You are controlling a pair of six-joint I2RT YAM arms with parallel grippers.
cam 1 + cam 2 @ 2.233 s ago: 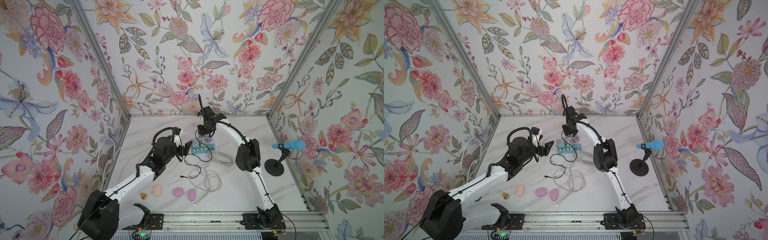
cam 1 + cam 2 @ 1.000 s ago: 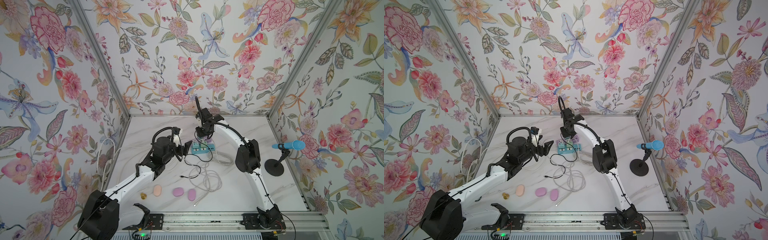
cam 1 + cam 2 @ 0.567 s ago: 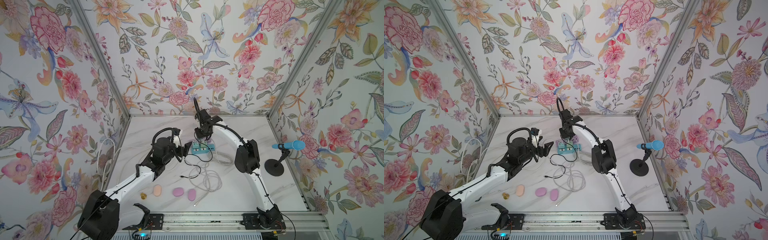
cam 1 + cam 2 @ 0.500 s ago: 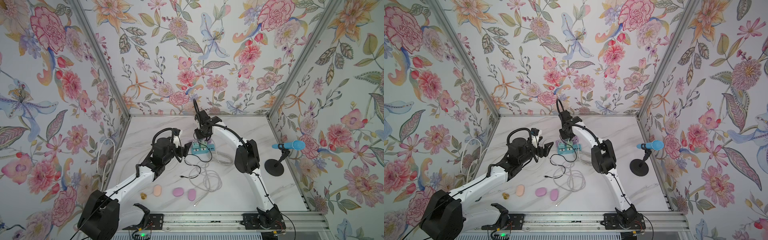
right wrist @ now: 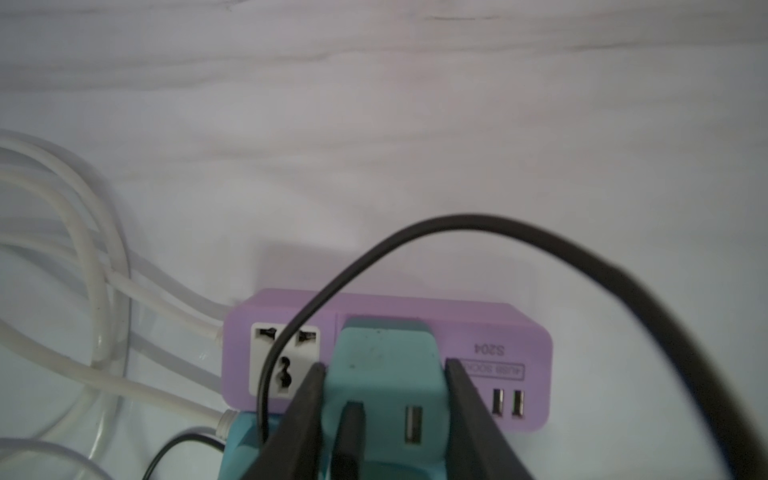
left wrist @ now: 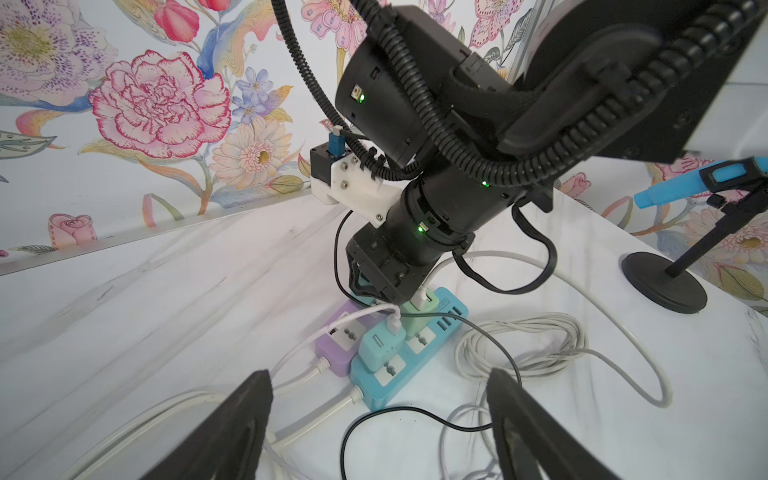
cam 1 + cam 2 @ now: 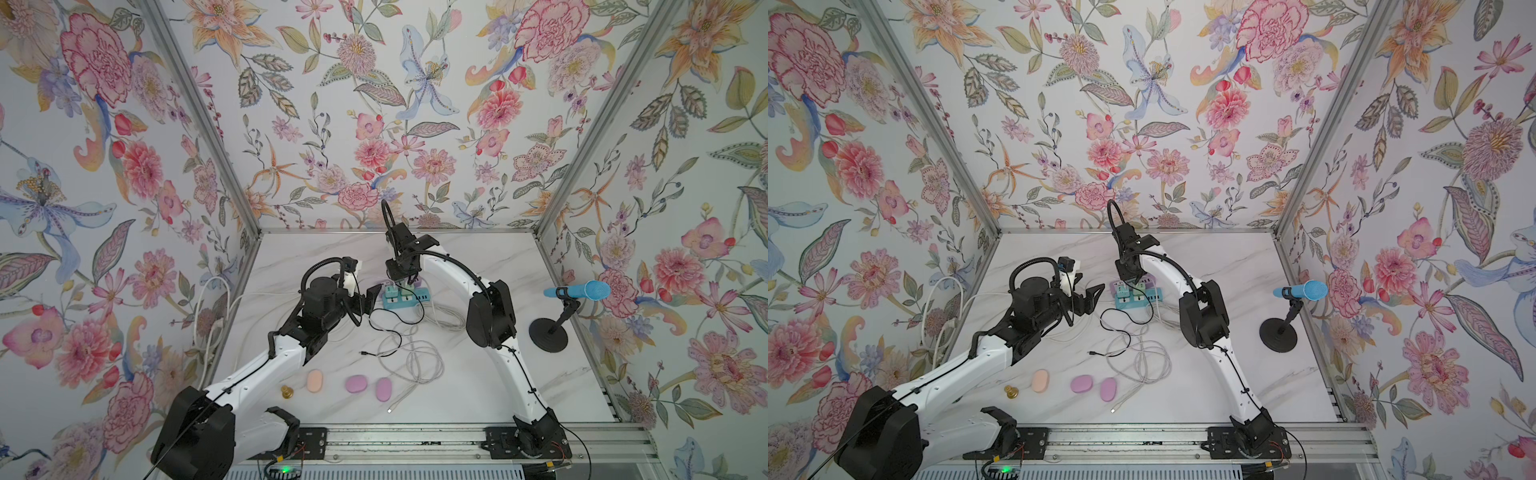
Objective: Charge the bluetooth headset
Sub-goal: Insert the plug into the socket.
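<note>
At the purple power strip [image 5: 386, 316] the right tool [image 5: 384, 365] clamps the teal charger block [image 5: 386, 345] carrying the black cable [image 5: 478, 218]: the power end seems in hand. The left tool [image 6: 378, 374] gapes wide nearby. Oval cases [image 7: 356, 383], one probably the headset, lie well apart; the cable's loose end [image 7: 363, 353] must reach it next.

L arm [image 7: 257, 374] starts at its base, abt 7 o'clock of the bench in both top views, and I've got the forearm running up toward 1 o'clock, elbow bent. L gripper [image 7: 371, 300] faces roughly 3 o'clock, jaws wide apart and empty. R arm [image 7: 511, 370] rises from its base at 5 o'clock and arcs over toward 11 o'clock, wrist turned down. R gripper [image 5: 384, 365] points straight down, fingers [image 5: 291, 436] pressed on both sides of a teal adapter [image 5: 386, 340].
</note>
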